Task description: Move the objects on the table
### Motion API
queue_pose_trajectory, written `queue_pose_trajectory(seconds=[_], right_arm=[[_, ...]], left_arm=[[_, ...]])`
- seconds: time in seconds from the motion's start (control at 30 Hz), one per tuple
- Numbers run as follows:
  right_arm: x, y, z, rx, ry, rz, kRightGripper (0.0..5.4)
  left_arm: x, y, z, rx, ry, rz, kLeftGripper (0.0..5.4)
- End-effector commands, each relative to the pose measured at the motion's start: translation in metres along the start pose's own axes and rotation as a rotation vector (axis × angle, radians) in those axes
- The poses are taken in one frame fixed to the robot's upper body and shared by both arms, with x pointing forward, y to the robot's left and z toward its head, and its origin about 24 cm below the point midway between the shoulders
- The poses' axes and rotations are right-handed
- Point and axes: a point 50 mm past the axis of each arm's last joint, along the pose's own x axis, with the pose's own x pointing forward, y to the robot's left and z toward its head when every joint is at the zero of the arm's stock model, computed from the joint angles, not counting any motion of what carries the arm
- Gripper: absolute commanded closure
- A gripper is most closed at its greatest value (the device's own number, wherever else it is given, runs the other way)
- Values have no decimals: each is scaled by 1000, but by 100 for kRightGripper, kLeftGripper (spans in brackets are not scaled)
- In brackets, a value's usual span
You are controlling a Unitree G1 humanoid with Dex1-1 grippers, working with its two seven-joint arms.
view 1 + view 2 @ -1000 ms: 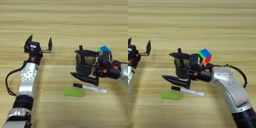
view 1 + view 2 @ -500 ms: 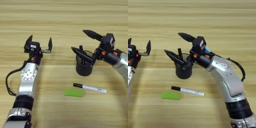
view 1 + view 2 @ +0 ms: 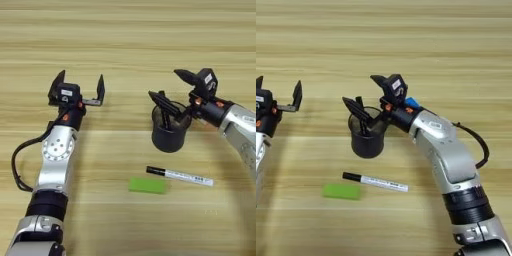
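Above the wide light wooden table [image 3: 125,45], the left gripper [image 3: 77,87] is held still well left of the dark translucent round cup [image 3: 169,135], its two black fingers spread wide and holding nothing. Below and just left of the cup, a flat bright green rectangular block [image 3: 147,185] is lying beside a white-barrelled, black-capped marker [image 3: 180,175]. A slim black marker [image 3: 360,117] is standing inside the cup. The right gripper [image 3: 364,93] is hovering over the cup's rim, fingers splayed apart and empty. A small multicoloured puzzle cube [image 3: 411,103] is peeking out behind the right wrist.
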Motion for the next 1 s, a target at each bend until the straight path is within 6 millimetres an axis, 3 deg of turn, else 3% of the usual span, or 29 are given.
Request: queue_pose_trajectory(seconds=[0.03, 0.27, 1.0], right_arm=[[5, -3, -6, 8, 54, -22, 1], [7, -5, -15, 14, 115, -42, 27], [7, -3, -17, 8, 134, -28, 319]], left_arm=[[2, -3, 2, 7, -16, -4, 0], [2, -3, 3, 7, -17, -4, 0], [3, -4, 3, 7, -18, -5, 0]])
